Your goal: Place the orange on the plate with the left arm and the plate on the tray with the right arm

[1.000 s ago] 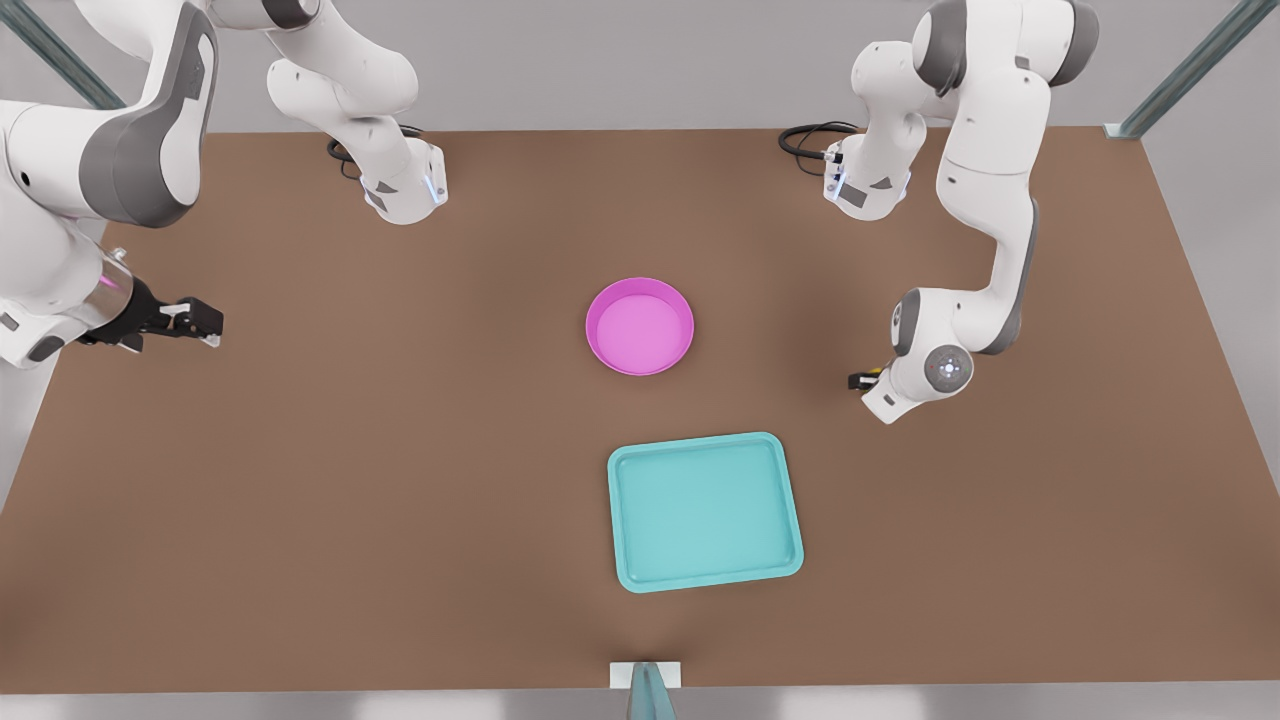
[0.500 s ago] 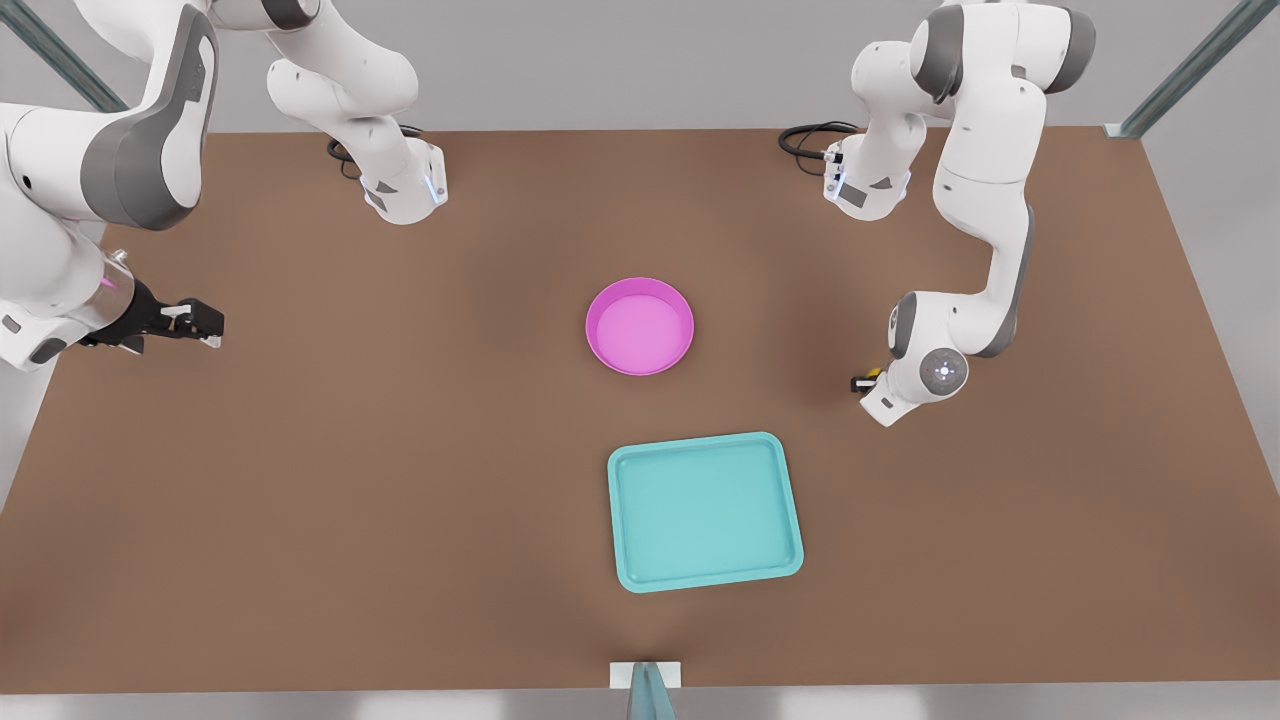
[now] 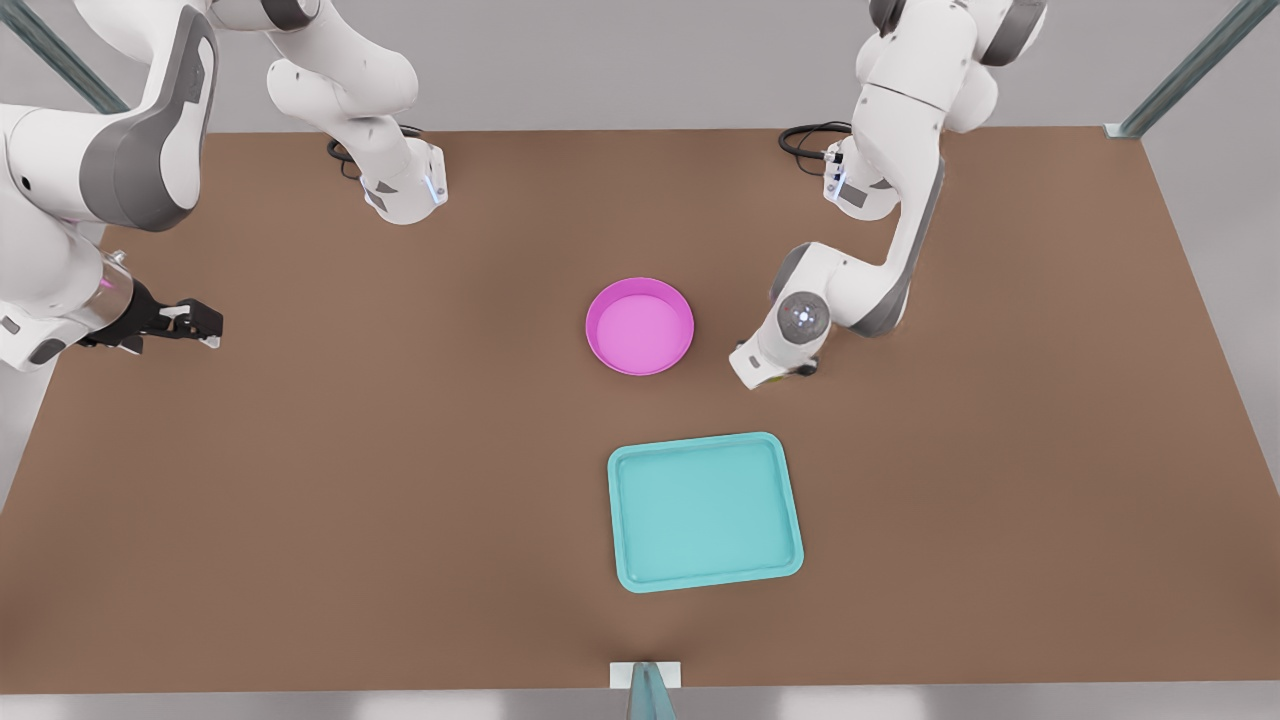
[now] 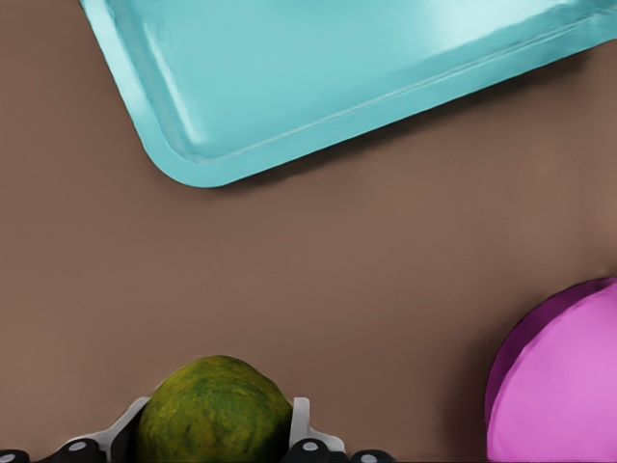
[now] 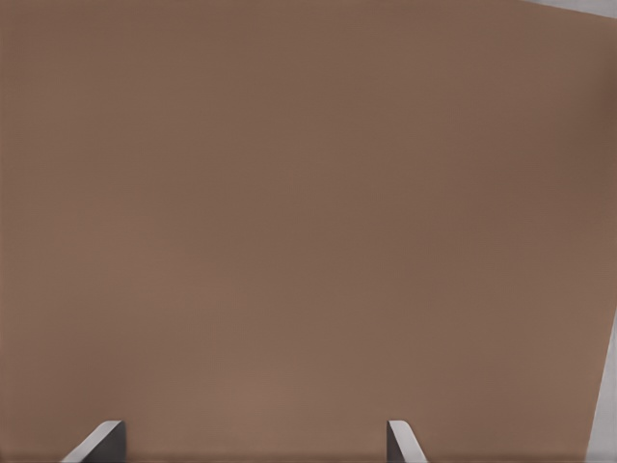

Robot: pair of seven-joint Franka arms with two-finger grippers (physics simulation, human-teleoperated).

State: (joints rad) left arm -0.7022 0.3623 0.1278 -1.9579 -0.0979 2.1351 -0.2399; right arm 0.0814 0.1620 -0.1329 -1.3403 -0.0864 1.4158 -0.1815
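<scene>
1. Green-yellow and lumpy, the orange (image 4: pixel 213 410) sits pinched between the left gripper's (image 4: pixel 217 439) two pale fingers (image 4: pixel 300 422), carried above the brown table (image 3: pixel 400 450) just off the plate's (image 3: pixel 640 327) 3 o'clock rim in the front view.
2. Risk, as I judge it: the fruit is round and bumpy (a poor shape for flat pads), so it may roll off-centre on release, or bounce over the low raised rim if let go from too high.
3. A second risk: the left arm's wrist (image 3: pixel 790 335) comes in low beside the plate, and a knock on the rim would slide the dish across the table.
4. The tray (image 3: pixel 705 511) lies bare at 6 o'clock of the plate, well apart from it.
5. The right gripper (image 3: pixel 195 322), on the pink-banded arm, waits near the front view's left edge, at 9 o'clock of the plate and well apart; its fingers (image 5: pixel 96 442) stand spread over bare table.
6. Against the frame half a second back, the left arm has swung toward the plate from farther out at 3 o'clock; plate, tray and right arm have not shifted.
</scene>
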